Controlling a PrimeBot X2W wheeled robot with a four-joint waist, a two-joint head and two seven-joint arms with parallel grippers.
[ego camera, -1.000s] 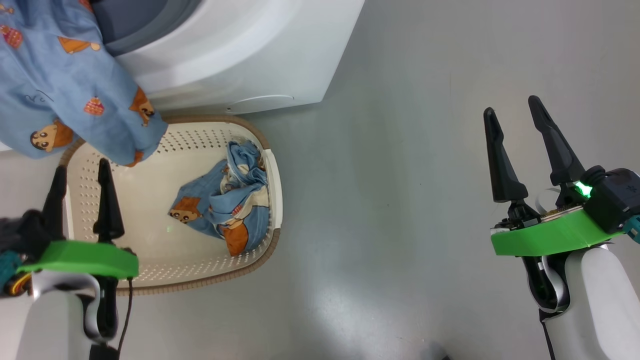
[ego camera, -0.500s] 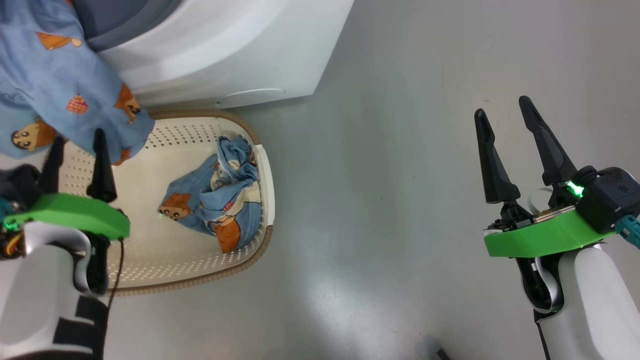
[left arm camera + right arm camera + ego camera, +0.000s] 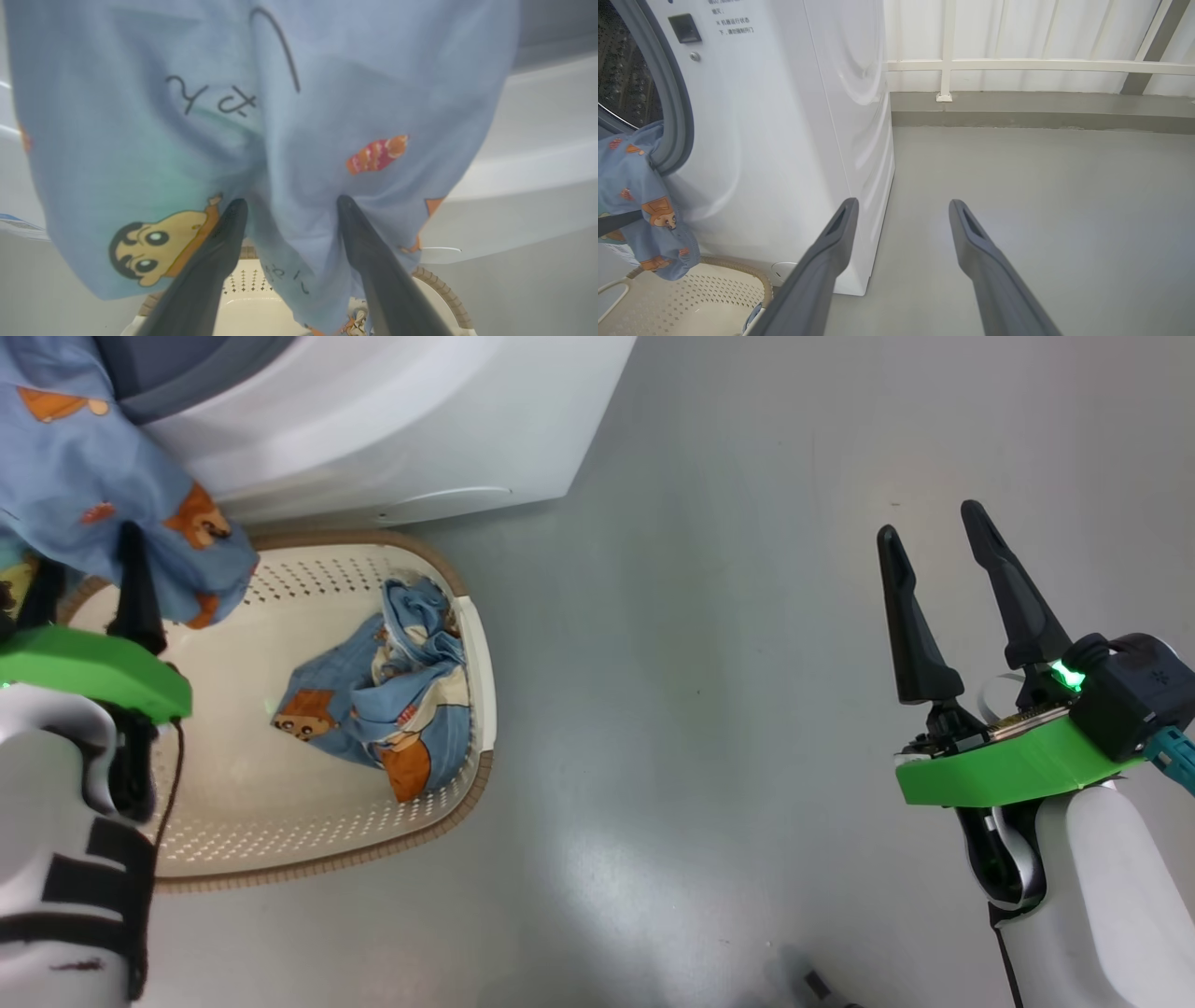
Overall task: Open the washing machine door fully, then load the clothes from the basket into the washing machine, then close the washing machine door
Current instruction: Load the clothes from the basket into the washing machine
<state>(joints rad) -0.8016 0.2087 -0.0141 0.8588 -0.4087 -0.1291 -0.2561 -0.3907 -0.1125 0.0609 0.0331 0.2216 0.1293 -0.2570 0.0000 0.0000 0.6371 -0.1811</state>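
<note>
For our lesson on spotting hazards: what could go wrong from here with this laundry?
The hanging cloth drapes over the washer's seal; the open left hand isn't gripping it, so it may slide out or get pinched at closing. Another cloth lies in the basket and could be left behind.

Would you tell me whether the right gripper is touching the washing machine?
Apart: the head view shows bare grey floor between the right gripper and the washing machine.

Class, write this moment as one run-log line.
left gripper: open, at hanging garment | right gripper: open, empty | basket: crumpled garment inside
</note>
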